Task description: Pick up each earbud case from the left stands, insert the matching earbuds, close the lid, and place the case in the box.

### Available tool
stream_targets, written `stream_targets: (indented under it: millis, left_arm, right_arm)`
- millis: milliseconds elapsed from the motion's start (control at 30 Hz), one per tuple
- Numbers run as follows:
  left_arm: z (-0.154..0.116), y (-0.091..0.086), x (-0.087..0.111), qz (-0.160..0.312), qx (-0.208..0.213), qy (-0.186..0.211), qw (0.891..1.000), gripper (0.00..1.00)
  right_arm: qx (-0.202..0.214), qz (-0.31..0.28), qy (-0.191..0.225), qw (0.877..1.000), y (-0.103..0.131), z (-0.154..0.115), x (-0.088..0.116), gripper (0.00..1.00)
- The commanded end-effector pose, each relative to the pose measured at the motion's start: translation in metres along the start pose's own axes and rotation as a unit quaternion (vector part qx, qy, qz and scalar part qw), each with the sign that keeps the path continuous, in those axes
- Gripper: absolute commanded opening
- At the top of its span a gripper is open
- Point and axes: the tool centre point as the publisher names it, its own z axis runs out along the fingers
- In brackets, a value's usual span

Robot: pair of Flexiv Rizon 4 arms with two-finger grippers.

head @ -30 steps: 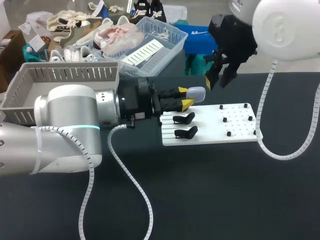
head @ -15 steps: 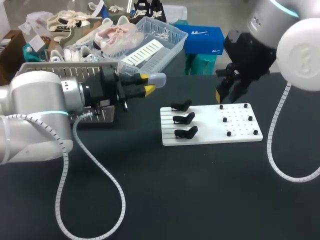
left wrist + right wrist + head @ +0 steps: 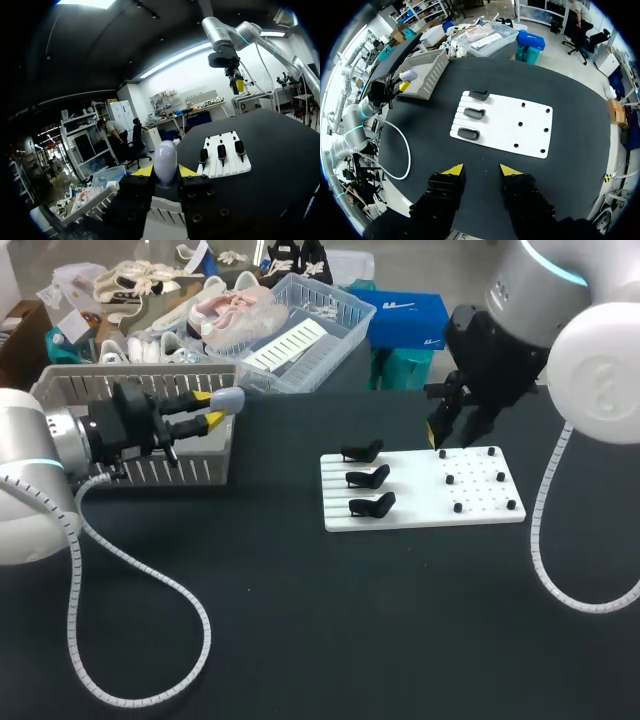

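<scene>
The left gripper [image 3: 212, 410] is clamped on a pale earbud case [image 3: 228, 398], holding it by one end right at the side wall of the grey slatted box [image 3: 130, 373]; the right gripper [image 3: 440, 430] hangs above the white board's [image 3: 480, 515] far edge. Let go here, the case could strike the rim and fall outside, since it is not clearly over the box's inside. The left wrist view shows both yellow fingertips [image 3: 142, 171] pressing the case, clear from the head view too; the right wrist view alone shows the right fingers spread and empty, and three bare black stands [image 3: 475, 113].
</scene>
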Motion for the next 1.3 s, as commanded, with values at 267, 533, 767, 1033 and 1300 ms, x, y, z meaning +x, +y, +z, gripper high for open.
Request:
stream_targets:
  millis: [267,533,767,1033,1300]
  left_arm:
    - [-0.015,0.023,0.028,-0.007,-0.038,0.028,0.999,0.0]
    - [-0.028,0.041,0.049,-0.022,-0.063,0.061,0.996,0.0]
    - [-0.03,0.043,0.059,-0.034,-0.061,0.071,0.995,0.0]
    - [-0.028,0.044,0.068,-0.052,-0.068,0.092,0.992,1.0]
    - [-0.032,0.04,0.06,-0.057,-0.077,0.091,0.991,1.0]
  right_arm:
    - [0.003,0.014,0.004,1.0,0.005,0.012,-0.004,0.39]
    - [-0.002,0.014,0.002,1.0,0.008,0.016,-0.008,0.4]
    - [-0.044,-0.007,-0.036,0.998,0.005,0.017,-0.006,0.42]
    - [-0.05,-0.025,-0.052,0.997,0.005,0.016,-0.006,0.42]
    - [-0.071,-0.09,-0.095,0.989,0.003,0.008,0.0,0.44]
